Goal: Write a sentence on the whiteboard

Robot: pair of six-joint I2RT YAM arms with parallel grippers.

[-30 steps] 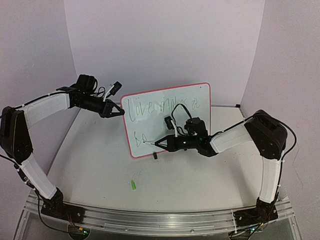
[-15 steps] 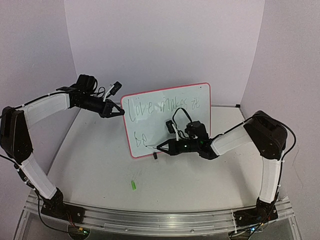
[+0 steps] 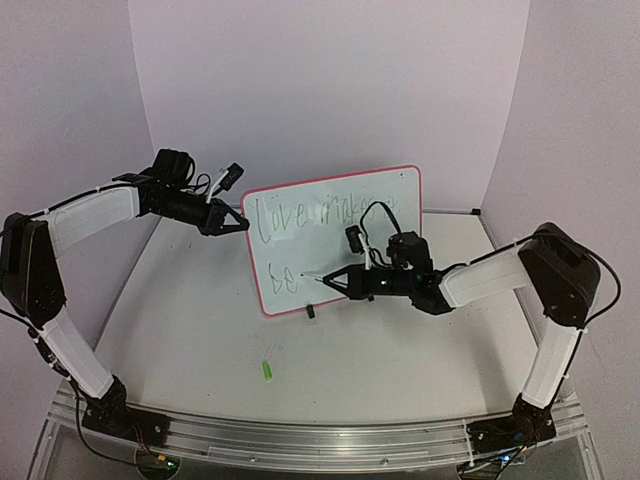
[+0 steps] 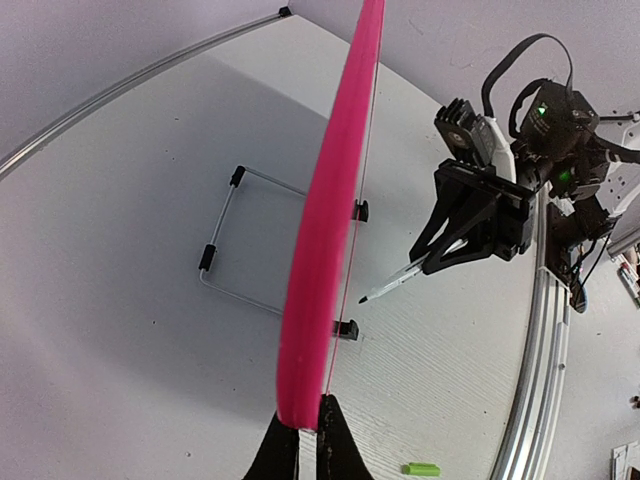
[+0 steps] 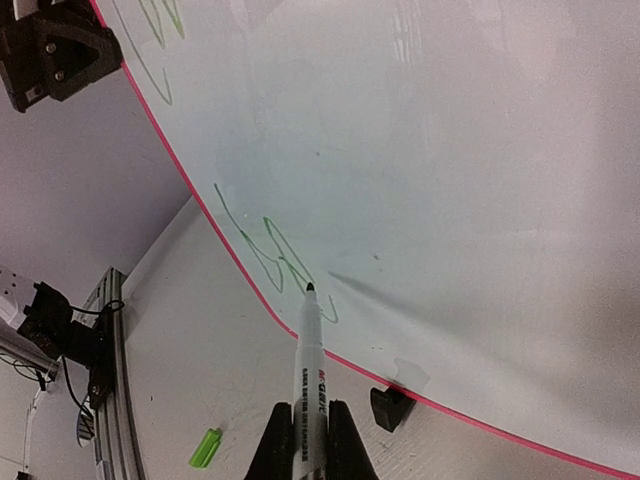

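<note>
Right gripper (image 5: 303, 425) clamps its black fingers on a slim white marker (image 5: 312, 370), whose dark tip hovers just off the glossy whiteboard (image 3: 310, 250) low on its left side, at the end of thin green strokes. Left gripper (image 4: 300, 432) pinches the board's rounded pink rim (image 4: 330, 220) at the left edge. The board stands upright mid-table on small black feet (image 5: 390, 405); the sentence (image 3: 325, 212) runs across its top. A lime cap (image 3: 267, 370) lies nearer, on the matte white table (image 3: 190, 330).
</note>
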